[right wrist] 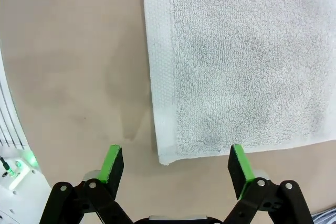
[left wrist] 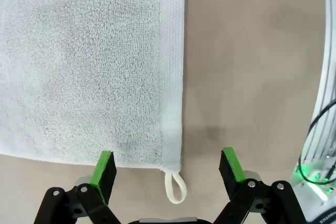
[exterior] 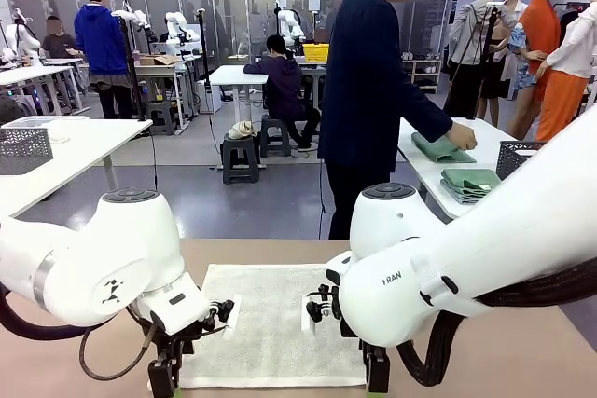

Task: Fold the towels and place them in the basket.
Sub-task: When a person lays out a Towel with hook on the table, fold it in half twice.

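- Grippers both stand spread wide, with nothing between the green pads.
- Over one near corner of the white towel (left wrist: 79,61) hovers the left gripper (left wrist: 167,157). One pad is above the terry edge, the other above bare brown table (left wrist: 252,51).
- A white cord loop (left wrist: 175,187) sticks out from that corner, between the fingers.
- At the towel's other near corner the right gripper (right wrist: 175,151) straddles the woven border.
- The towel lies flat and unfolded between the two arms.
- On the right arm (exterior: 485,240) the letters "RAN" can be read; the rest is hidden.
- Farther off, a person (exterior: 373,90) in a dark jacket rests a hand (exterior: 460,140) on a folded green cloth (exterior: 437,148) on a side table.
- A dark mesh basket (exterior: 516,157) stands just beside it.
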You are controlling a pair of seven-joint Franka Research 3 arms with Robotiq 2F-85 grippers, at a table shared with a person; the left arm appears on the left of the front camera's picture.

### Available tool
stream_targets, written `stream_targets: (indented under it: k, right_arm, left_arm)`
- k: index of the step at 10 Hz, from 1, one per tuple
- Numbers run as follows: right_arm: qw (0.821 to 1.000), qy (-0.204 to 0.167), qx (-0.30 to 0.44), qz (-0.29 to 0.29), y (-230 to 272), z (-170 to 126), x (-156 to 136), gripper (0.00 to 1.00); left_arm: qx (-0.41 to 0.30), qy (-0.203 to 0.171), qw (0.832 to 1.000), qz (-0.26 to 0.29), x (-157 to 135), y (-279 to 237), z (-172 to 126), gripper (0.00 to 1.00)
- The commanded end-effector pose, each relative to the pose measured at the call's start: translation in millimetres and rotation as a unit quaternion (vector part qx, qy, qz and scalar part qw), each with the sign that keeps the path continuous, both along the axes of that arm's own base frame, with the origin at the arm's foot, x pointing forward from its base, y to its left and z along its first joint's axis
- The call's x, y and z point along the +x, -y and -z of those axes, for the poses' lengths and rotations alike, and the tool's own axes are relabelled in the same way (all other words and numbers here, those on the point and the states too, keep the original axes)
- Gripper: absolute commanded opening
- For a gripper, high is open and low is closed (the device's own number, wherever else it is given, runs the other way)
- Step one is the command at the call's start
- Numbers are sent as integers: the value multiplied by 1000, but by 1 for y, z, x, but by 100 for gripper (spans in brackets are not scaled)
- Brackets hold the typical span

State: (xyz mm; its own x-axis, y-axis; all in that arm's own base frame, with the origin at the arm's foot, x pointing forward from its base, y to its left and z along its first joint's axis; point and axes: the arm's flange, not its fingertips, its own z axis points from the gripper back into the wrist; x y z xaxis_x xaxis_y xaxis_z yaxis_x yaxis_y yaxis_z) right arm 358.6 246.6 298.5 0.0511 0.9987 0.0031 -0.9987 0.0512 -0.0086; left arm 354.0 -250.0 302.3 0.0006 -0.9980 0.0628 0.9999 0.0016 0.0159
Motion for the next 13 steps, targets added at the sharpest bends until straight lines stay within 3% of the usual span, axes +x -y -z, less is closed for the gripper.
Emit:
stream_targets:
  k: [1, 7, 8, 9, 10, 13]
  right_arm:
    - [1000, 2, 7, -9, 0, 7, 6, 100]
    - [1000, -10, 10, -9, -2, 14, 8, 100]
    - [1000, -10, 10, -7, -1, 16, 8, 80]
    - [1000, -4, 9, -5, 0, 16, 9, 80]
    - [1000, 1, 7, -3, 0, 16, 9, 80]
    - [1000, 3, 9, -1, 1, 17, 9, 80]
  left_arm:
    - [-1, 10, 1000, 16, 5, 0, 6, 100]
    - [6, 5, 1000, 24, 5, -1, 8, 100]
    - [7, 5, 1000, 27, 5, -1, 9, 100]
    - [11, 8, 999, 31, 5, -1, 9, 85]
    - [13, 13, 999, 28, 5, -1, 8, 80]
    - [12, 13, 999, 29, 5, 0, 8, 80]
